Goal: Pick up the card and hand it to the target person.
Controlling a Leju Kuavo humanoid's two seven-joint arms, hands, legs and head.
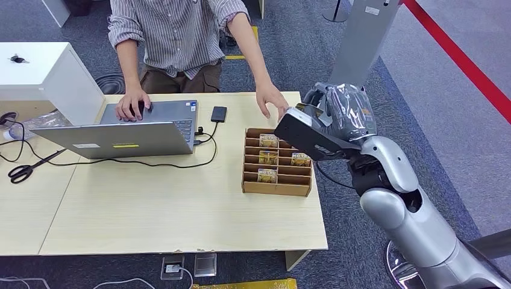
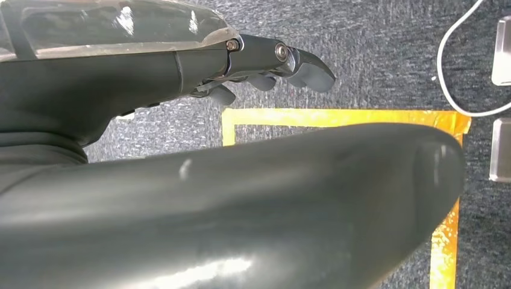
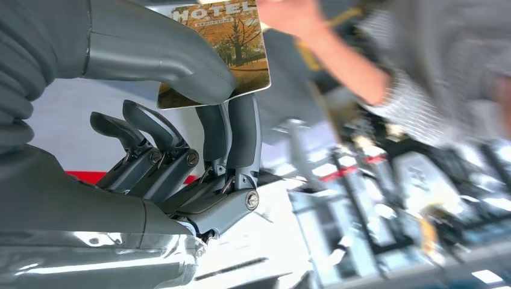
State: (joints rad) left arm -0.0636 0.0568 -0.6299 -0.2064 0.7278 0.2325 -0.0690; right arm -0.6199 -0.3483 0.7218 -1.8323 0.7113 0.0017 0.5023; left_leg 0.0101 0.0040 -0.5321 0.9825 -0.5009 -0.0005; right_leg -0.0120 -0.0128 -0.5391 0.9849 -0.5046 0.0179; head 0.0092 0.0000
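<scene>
My right hand (image 3: 181, 150) pinches an orange "HOTEL" card (image 3: 241, 36) between its thumb and two fingers; the other fingers are curled below. In the head view that right hand (image 1: 340, 111) is raised over the table's far right corner, partly behind its black wrist box. The person's hand (image 1: 271, 99) reaches out just beside it, and in the right wrist view this person's hand (image 3: 295, 15) sits close to the card's edge. The left hand (image 2: 271, 63) hangs over the carpet, fingers loosely apart, holding nothing.
A brown slotted card holder (image 1: 274, 188) with several cards (image 1: 268, 158) stands on the wooden table (image 1: 150, 211) beside my right hand. A laptop (image 1: 120, 138), cables, a small black device (image 1: 219, 114) and scissors (image 1: 24, 170) lie to the left. The person in a striped shirt (image 1: 175, 36) sits behind the table.
</scene>
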